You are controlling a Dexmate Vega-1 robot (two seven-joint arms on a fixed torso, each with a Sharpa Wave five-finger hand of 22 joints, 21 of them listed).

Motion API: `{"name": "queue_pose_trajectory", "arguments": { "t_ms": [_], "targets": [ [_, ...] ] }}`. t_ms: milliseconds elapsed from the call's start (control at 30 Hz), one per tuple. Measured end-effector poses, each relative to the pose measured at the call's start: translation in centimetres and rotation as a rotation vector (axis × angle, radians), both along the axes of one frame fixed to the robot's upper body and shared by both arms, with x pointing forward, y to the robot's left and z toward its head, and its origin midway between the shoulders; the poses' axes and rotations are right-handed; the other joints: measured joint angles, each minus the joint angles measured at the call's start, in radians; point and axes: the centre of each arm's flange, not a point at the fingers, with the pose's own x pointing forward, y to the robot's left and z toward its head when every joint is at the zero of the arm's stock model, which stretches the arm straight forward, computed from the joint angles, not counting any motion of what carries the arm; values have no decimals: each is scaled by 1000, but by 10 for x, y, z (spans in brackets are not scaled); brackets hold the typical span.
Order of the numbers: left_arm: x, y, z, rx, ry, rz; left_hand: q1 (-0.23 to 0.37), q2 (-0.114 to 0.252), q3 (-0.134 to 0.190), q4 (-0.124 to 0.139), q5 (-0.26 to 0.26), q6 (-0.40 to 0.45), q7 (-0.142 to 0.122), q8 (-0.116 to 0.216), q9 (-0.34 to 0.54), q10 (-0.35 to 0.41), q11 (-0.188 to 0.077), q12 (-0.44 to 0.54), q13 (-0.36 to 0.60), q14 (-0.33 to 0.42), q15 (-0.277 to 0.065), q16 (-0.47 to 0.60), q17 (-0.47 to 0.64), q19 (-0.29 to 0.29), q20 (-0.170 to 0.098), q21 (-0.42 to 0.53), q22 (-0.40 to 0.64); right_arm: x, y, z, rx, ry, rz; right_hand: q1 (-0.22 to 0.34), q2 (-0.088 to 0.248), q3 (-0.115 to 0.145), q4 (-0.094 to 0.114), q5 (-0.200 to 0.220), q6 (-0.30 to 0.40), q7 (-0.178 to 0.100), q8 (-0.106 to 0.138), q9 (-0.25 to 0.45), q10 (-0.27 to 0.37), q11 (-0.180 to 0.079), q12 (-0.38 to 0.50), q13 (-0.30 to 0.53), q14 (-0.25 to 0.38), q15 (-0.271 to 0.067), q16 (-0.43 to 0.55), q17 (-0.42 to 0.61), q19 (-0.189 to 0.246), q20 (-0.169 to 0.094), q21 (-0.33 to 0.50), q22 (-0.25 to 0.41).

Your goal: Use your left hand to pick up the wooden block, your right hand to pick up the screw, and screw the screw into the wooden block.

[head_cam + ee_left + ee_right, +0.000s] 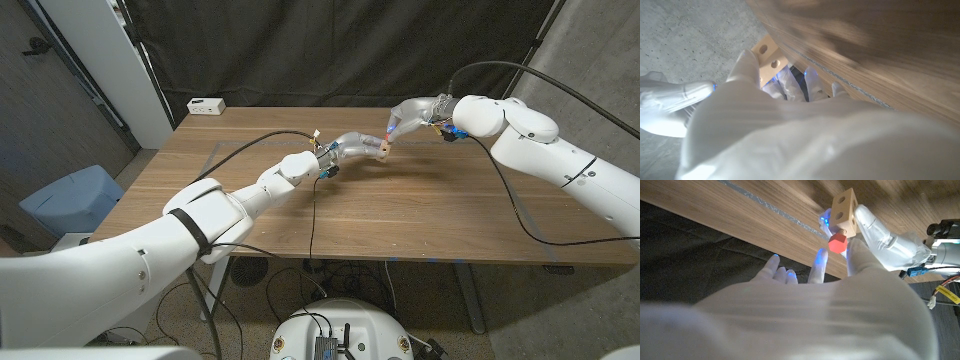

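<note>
A pale wooden block with round holes was held above the table, a red-headed screw seated in it.

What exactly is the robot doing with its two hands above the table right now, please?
The robot is fitting a screw into a wooden block. Its left hand holds the wooden block up above the wooden table, and its right hand has brought the red-headed screw up to the block. The screw's head sits against one face of the block, and the right hand's fingers are open beside it. How far it is threaded in cannot be told.
</note>
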Motion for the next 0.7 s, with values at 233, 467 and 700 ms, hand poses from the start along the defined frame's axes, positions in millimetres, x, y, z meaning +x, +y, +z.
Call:
{"name": "queue_pose_trajectory", "arguments": {
  "t_ms": [233,467,700],
  "targets": [
    [2,0,0,2,9,8,0,0,-1,-1,0,0,0,3,0,0,0,0,0,0,0,0,0,0,0,0,0,5,-3,-2,12,-2,-5,24,-5,7,1,0,14,-14,-1,-11,0,0,0,0,7,-7,0,-5,4,-4,0,0],
    [3,-1,0,4,15,13,0,0,-1,-1,0,0,0,3,-1,0,0,0,0,0,0,0,0,0,0,0,0,8,-3,-5,18,0,-5,37,-8,11,5,-7,14,-14,-9,-19,5,-5,0,0,13,-12,0,-5,10,-10,0,0],
    [3,-1,0,4,19,17,0,0,-1,-1,0,0,0,3,0,0,0,0,0,0,0,0,1,0,0,0,0,11,-3,-6,19,4,-3,41,-12,16,2,-8,17,-17,-13,-24,5,-5,0,0,13,-13,0,-5,10,-10,0,2]
  ]
}}
